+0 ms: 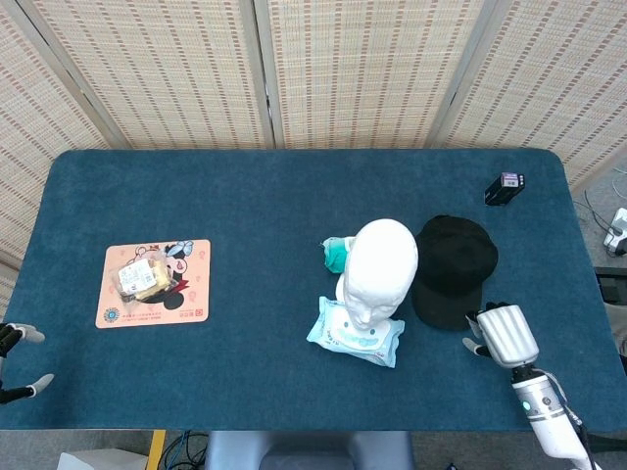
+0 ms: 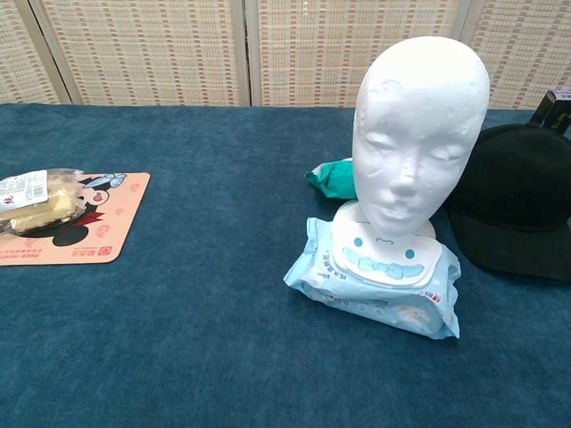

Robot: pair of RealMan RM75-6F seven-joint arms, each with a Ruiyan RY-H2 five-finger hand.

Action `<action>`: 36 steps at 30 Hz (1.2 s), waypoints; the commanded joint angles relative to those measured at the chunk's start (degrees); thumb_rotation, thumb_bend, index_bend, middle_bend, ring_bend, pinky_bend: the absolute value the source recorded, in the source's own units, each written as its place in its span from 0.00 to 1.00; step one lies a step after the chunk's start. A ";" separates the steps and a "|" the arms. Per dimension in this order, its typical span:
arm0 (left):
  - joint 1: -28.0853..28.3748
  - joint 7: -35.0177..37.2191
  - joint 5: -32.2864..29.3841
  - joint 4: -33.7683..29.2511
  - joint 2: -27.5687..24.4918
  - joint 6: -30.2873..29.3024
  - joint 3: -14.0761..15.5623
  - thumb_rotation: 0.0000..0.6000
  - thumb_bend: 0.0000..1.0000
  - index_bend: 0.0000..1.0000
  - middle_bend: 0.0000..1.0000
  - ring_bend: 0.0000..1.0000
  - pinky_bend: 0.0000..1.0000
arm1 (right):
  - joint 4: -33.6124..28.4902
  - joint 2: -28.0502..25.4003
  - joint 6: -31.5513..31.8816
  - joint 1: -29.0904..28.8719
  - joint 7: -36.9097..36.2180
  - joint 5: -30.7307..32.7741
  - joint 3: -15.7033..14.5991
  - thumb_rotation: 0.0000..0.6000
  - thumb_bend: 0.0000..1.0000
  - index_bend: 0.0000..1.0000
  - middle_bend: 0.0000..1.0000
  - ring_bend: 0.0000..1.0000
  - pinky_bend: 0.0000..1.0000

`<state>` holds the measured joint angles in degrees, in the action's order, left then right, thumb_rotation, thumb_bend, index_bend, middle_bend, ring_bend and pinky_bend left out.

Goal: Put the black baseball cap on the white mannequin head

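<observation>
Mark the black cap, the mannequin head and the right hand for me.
black cap [image 1: 456, 269], head view, crown.
mannequin head [image 2: 419, 125], chest view, face.
right hand [image 1: 503, 333], head view, back of the hand.

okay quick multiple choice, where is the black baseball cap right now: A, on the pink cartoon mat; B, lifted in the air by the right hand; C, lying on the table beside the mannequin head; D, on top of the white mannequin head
C: the black baseball cap lies flat on the blue table right next to the white mannequin head, whose crown is bare, and the right hand sits by the brim, not lifting it.
</observation>
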<state>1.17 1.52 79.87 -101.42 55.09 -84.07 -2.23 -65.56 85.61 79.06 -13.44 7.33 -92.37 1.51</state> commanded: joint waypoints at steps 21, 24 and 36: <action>-0.60 1.47 0.01 -0.22 -0.95 -1.09 -0.38 1.00 0.09 0.40 0.32 0.20 0.41 | 9.99 8.52 -4.33 -4.18 -2.99 1.68 0.51 1.00 0.00 0.78 0.87 0.65 0.71; -0.73 1.48 -0.01 -0.45 -1.13 -1.33 -0.43 1.00 0.09 0.40 0.32 0.20 0.41 | 10.84 9.11 -4.60 -4.44 -3.18 1.88 0.50 1.00 0.00 0.78 0.87 0.64 0.71; -1.06 2.04 0.07 -0.29 -1.39 -1.72 -0.44 1.00 0.09 0.40 0.32 0.20 0.41 | 14.73 11.05 -4.26 -5.24 -3.82 2.93 1.33 1.00 0.00 0.78 0.87 0.65 0.71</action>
<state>0.13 3.53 79.94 -101.74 53.72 -85.77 -2.68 -50.97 96.56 74.70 -18.61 3.59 -89.56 2.71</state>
